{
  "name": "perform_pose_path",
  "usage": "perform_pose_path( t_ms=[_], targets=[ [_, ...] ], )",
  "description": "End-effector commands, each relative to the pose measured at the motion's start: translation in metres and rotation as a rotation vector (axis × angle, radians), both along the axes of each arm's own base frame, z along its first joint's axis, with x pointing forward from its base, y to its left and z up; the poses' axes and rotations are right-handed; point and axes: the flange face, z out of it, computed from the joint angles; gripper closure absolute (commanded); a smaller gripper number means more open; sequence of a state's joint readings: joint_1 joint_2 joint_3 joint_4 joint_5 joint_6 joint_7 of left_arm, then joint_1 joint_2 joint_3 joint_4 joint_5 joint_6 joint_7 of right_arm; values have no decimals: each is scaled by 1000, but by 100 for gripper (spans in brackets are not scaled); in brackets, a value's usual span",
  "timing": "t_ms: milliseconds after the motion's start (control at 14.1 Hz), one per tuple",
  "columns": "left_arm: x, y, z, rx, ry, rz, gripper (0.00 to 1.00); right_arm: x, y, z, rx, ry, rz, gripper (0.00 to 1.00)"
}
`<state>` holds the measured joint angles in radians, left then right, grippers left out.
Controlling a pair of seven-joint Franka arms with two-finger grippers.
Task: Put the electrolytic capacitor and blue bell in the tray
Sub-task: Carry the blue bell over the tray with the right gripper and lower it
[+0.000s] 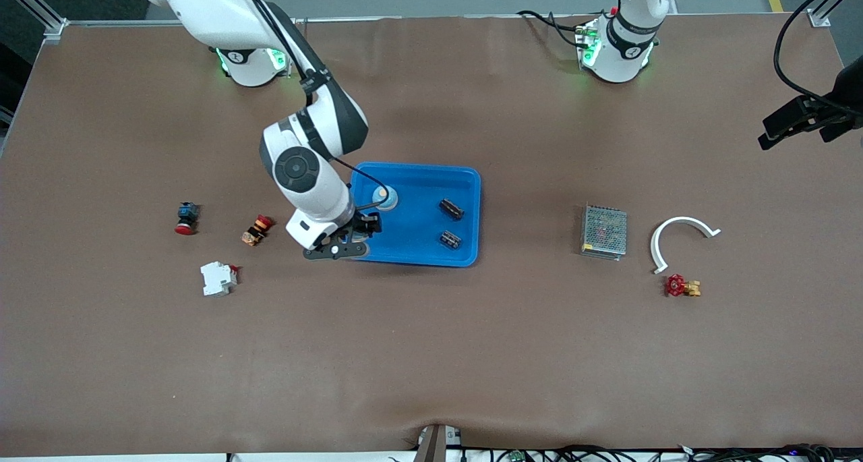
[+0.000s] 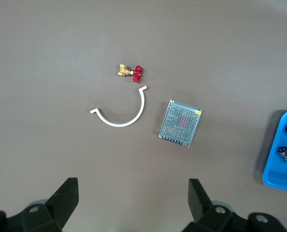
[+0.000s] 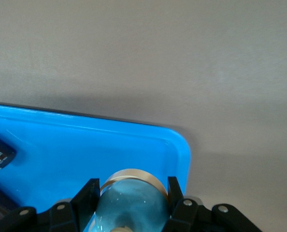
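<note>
Jaws of the right gripper (image 3: 131, 205) sit on both sides of the bell (image 3: 131, 203), touching it or very close, so they look like they pinch it. The bell is held above the tray (image 1: 465, 179), at the end by the right arm. Two capacitors (image 1: 452, 209) lie in the tray, toward the left arm's end.

The left gripper (image 2: 134, 203) waits up high with its jaws spread wide, over the bare counter (image 1: 431, 354).

If the right jaws let go too high, the bell could drop and roll out over the rim, as it hangs near the tray's corner.

The counter has a flat brown cover. A metal box (image 1: 604, 231), a white curved piece (image 1: 681, 236) and a red valve (image 1: 681, 286) lie on it too.
</note>
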<state>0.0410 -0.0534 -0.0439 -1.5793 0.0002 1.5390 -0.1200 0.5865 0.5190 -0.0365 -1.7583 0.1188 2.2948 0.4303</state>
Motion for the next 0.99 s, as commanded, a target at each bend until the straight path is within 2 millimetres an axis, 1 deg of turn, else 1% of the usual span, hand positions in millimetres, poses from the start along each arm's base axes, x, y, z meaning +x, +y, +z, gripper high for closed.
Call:
perform_pose_path(
  t_ms=[0, 142, 212, 425, 496, 637, 708, 779, 850, 920],
  targets=[
    [-7, 0, 4, -21, -5, -15, 0, -1, 21, -26, 11, -11, -33, 61],
    [-4, 1, 1, -21, -10, -14, 0, -10, 30, -50, 3, -8, -17, 60],
    [-1, 1, -2, -22, -9, -14, 0, -12, 33, -56, 2, -7, -12, 60],
    [-1, 1, -1, -23, -12, -12, 0, -14, 32, -76, -5, -7, -1, 60],
    [-1, 2, 1, -22, -16, -12, 0, -15, 32, -79, -4, -11, -2, 60],
    [-1, 3, -1, -24, -9, -3, 0, -19, 36, -84, -4, -14, 8, 60],
    [-2, 6, -1, -24, -9, -1, 0, -20, 38, -83, -3, -15, 11, 57],
    [-2, 7, 0, -24, -9, -3, 0, -19, 37, -83, -3, -15, 10, 48],
    [-2, 7, 0, -21, -7, -4, 0, -19, 36, -83, -5, -14, 9, 23],
    [-2, 6, 0, -21, -6, -8, 0, -20, 37, -83, -4, -12, 9, 0]
  ],
)
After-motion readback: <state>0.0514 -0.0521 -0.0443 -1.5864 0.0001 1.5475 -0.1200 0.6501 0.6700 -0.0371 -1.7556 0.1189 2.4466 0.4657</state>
